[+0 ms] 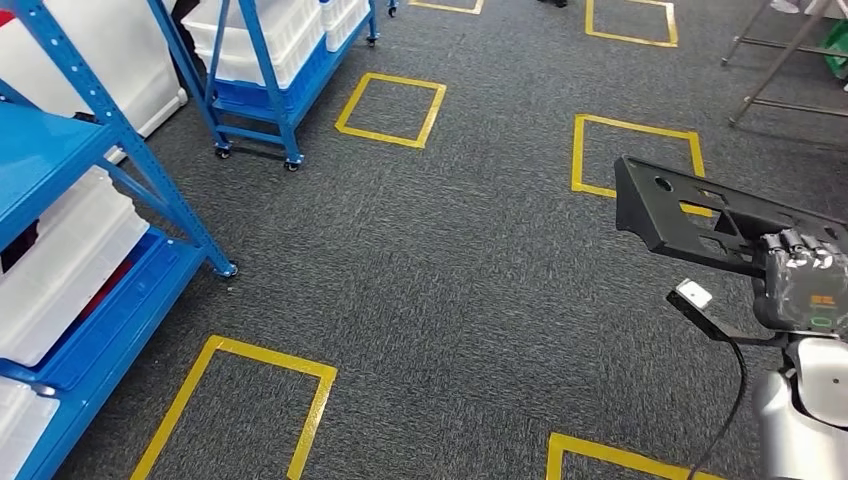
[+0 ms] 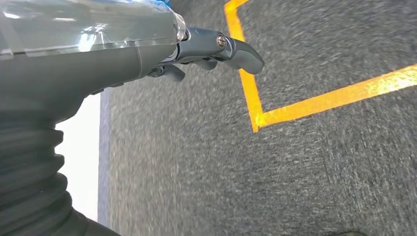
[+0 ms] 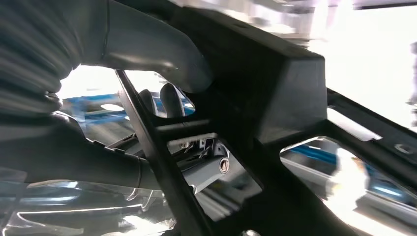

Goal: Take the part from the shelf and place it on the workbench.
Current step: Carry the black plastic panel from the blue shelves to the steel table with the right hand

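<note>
Right hand (image 1: 800, 290) fingers clamped on the black part (image 1: 700, 215), long axis running up-left from the grip; left hand (image 2: 196, 54) empty, fingers open; desk out of frame.

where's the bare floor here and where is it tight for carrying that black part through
Bare carpet spreads between the blue shelf and the black part that the right hand holds. Each yellow square is bare inside. Tight: beside the wheeled rack and the metal frame.
</note>
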Controlling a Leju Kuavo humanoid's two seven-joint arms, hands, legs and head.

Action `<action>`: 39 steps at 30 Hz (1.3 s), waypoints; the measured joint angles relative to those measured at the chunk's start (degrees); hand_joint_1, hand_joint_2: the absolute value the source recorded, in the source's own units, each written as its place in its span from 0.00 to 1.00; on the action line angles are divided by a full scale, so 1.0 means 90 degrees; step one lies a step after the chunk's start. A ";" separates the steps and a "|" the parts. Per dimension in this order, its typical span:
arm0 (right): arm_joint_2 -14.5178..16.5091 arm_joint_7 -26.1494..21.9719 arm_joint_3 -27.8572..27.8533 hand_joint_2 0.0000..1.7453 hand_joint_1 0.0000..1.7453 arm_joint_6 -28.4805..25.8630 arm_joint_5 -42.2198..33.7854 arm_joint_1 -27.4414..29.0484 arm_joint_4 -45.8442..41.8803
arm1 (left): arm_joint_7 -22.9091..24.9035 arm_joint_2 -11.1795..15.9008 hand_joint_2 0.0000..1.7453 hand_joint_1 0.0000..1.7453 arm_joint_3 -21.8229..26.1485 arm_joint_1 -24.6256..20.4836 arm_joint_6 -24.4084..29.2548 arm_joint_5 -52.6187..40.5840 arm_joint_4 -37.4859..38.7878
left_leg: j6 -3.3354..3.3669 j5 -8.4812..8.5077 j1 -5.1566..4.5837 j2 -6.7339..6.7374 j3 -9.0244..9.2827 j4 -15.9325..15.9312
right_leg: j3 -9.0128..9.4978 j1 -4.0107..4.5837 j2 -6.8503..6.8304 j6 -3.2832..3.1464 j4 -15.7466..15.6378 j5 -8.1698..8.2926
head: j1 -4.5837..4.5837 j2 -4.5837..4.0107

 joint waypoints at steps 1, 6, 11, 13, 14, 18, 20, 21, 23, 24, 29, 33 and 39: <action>-0.0083 0.0256 0.0274 1.00 1.00 0.0001 0.0017 -0.0226 0.0180 | -0.0015 0.0018 1.00 0.00 -0.0013 -0.0001 0.0000 0.0000 0.0002 | -0.0002 -0.0002 -0.0005 0.0101 -0.0011 0.0009 | -0.0026 -0.0005 -0.0021 0.0006 0.0104 0.0015 | 0.0000 -0.0001; -0.0784 0.0413 0.1599 1.00 1.00 0.0004 -0.0123 -0.1965 0.1361 | -0.0149 0.0068 1.00 0.00 -0.0095 -0.0061 -0.0014 -0.0028 0.0001 | -0.0067 -0.0056 -0.0059 0.0474 -0.0029 0.0073 | 0.0884 0.0105 -0.0485 -0.0112 -0.1523 0.0656 | -0.0001 0.0000; -0.1128 0.1192 0.2770 1.00 1.00 0.0065 0.0176 -0.3195 0.2355 | -0.0387 0.0016 1.00 0.00 -0.0194 -0.0169 -0.0056 -0.0107 0.0000 | -0.0221 -0.0236 -0.0047 0.0388 -0.0096 0.0274 | 0.0939 0.0110 -0.0277 -0.0300 -0.1713 0.0691 | -0.0003 -0.0001; -0.1133 0.1642 0.3486 1.00 1.00 0.0281 0.0192 -0.3671 0.2726 | -0.0485 -0.0008 1.00 0.00 -0.0214 -0.0221 -0.0106 -0.0108 0.0000 | -0.0277 -0.0585 0.0004 0.0009 -0.0409 0.0964 | 0.0938 0.0083 -0.0119 -0.0356 -0.1725 0.0710 | -0.0003 -0.0001; -0.1121 0.1794 0.3859 1.00 1.00 0.0438 0.0192 -0.3911 0.2899 | -0.0523 -0.0018 1.00 0.00 -0.0228 -0.0234 -0.0125 -0.0100 0.0000 | -0.0296 -0.0765 0.0021 -0.0082 -0.0632 0.1418 | 0.0931 0.0082 -0.0025 -0.0372 -0.1720 0.0713 | -0.0004 -0.0001; -0.1045 0.1986 0.5008 1.00 1.00 0.1115 0.0193 -0.4732 0.3408 | -0.0607 -0.0041 1.00 0.00 -0.0251 -0.0257 -0.0123 -0.0066 0.0000 | -0.0332 -0.0454 0.0058 -0.0198 -0.0826 0.1556 | 0.0921 0.0068 0.0369 -0.0365 -0.1660 0.0703 | -0.0004 -0.0002; -0.0952 0.1965 0.5333 1.00 1.00 0.1320 0.0190 -0.5068 0.3559 | -0.0621 -0.0036 1.00 0.00 -0.0251 -0.0244 -0.0107 -0.0028 0.0000 | -0.0326 -0.0001 0.0091 -0.0518 -0.0499 0.0706 | 0.0884 0.0035 0.0556 -0.0322 -0.1614 0.0689 | -0.0004 -0.0001; -0.0902 0.1929 0.5456 1.00 1.00 0.1366 0.0187 -0.5207 0.3621 | -0.0629 -0.0029 1.00 0.00 -0.0251 -0.0231 -0.0103 -0.0014 0.0000 | -0.0320 0.0101 0.0100 -0.0671 -0.0376 0.0408 | 0.0846 0.0008 0.0647 -0.0285 -0.1599 0.0696 | -0.0007 -0.0001; -0.0836 0.1819 0.5654 1.00 1.00 0.1403 0.0181 -0.5399 0.3731 | -0.0645 -0.0017 1.00 0.00 -0.0255 -0.0210 -0.0089 0.0000 0.0000 | -0.0282 0.0104 0.0086 -0.0757 -0.0286 0.0202 | 0.0777 -0.0049 0.0833 -0.0183 -0.1611 0.0742 | -0.0007 -0.0001; -0.0818 0.1770 0.5731 1.00 1.00 0.1407 0.0180 -0.5457 0.3777 | -0.0653 -0.0013 1.00 0.00 -0.0257 -0.0206 -0.0081 0.0004 0.0000 | -0.0243 0.0112 0.0076 -0.0671 -0.0267 0.0151 | 0.0758 -0.0072 0.0917 -0.0128 -0.1639 0.0770 | -0.0008 -0.0001; -0.0735 0.1743 0.5964 1.00 1.00 0.1388 0.0183 -0.5683 0.3943 | -0.0662 -0.0007 1.00 0.00 -0.0263 -0.0188 -0.0039 0.0021 0.0000 | -0.0071 0.0217 0.0065 -0.0257 -0.0177 -0.0067 | 0.0233 -0.0025 0.0137 -0.0051 -0.0589 0.0217 | -0.0003 -0.0001; -0.0674 0.1786 0.6082 1.00 1.00 0.1364 0.0180 -0.5699 0.4065 | -0.0657 -0.0029 1.00 0.00 -0.0263 -0.0143 -0.0053 0.0035 0.0000 | -0.0088 0.0166 0.0076 0.0071 -0.0149 -0.0054 | 0.0056 -0.0070 -0.0047 0.0033 -0.0254 0.0321 | -0.0002 0.0000; -0.0652 0.1653 0.6144 1.00 1.00 0.1223 0.0037 -0.5762 0.4212 | -0.0667 -0.0100 1.00 0.00 -0.0308 -0.0119 -0.0107 0.0009 0.0000 | -0.0274 -0.0004 0.0015 0.0508 -0.0043 0.0011 | 0.0800 0.0075 -0.0394 -0.0112 -0.1729 0.0810 | -0.0007 -0.0001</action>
